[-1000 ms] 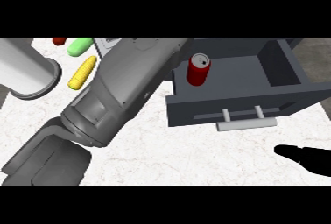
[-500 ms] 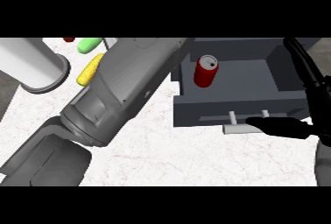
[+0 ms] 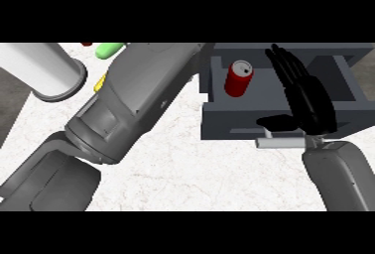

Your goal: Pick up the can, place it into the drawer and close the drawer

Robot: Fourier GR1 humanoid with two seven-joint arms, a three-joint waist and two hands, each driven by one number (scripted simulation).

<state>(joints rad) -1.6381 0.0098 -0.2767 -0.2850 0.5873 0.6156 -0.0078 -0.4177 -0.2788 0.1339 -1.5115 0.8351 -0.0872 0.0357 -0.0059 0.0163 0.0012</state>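
Observation:
A red can (image 3: 240, 78) with a silver top stands upright inside the open grey drawer (image 3: 227, 124), near its left wall. My right hand (image 3: 304, 96) is open, its straight fingers reaching up over the drawer's front edge and interior, to the right of the can and not touching it. Its thumb (image 3: 278, 122) lies across the drawer front just above the pale handle (image 3: 282, 143). My left forearm (image 3: 124, 114) crosses the view from the lower left to the top, left of the drawer. Its hand is out of sight past the upper edge.
A tall white cylinder (image 3: 44, 69) stands at the back left. A green object (image 3: 108, 48) and a yellow one (image 3: 99, 83) peek out beside the left forearm. White marbled counter (image 3: 198, 173) lies in front of the drawer.
My right hand has come up from the lower right corner to the drawer front, fingers now spread over the drawer's edge. The can stays in the drawer.

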